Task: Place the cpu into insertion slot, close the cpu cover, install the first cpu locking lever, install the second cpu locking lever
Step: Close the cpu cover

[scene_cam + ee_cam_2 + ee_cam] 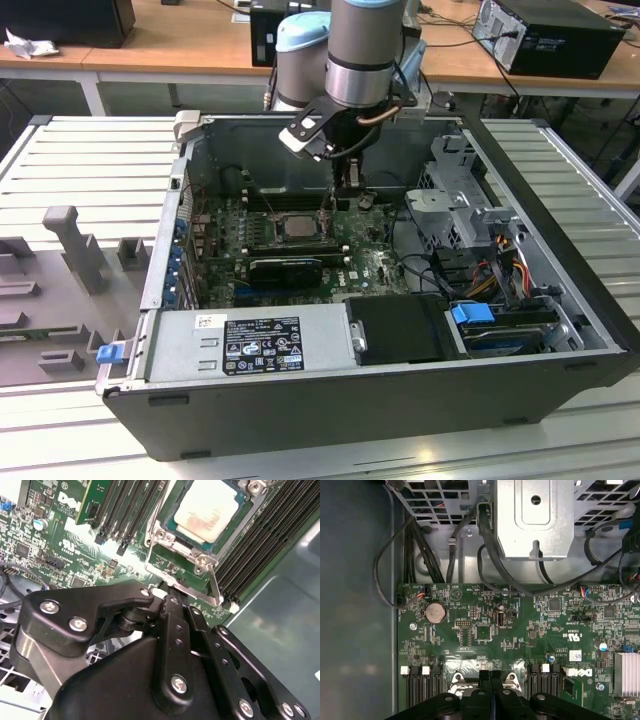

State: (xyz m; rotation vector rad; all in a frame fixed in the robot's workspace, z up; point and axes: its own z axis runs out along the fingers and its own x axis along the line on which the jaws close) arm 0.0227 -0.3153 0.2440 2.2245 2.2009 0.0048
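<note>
The cpu [207, 510] lies flat in the insertion slot [276, 226], just left of centre in the exterior view, and the cpu cover [172, 560] frames it. The gripper [167, 597] hangs at the socket's edge, fingers pressed together, beside a thin locking lever [214, 582]. That lever looks stiff, springy and slick, so I'd take it near the hooked end. The chip is light but fragile. The gripper's body hides whether the tips pinch anything.

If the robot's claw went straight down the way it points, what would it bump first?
Most likely the thin metal bar at the edge of the cpu cover, near the cpu. The gripper sits right over it, though depth is unclear.
</note>
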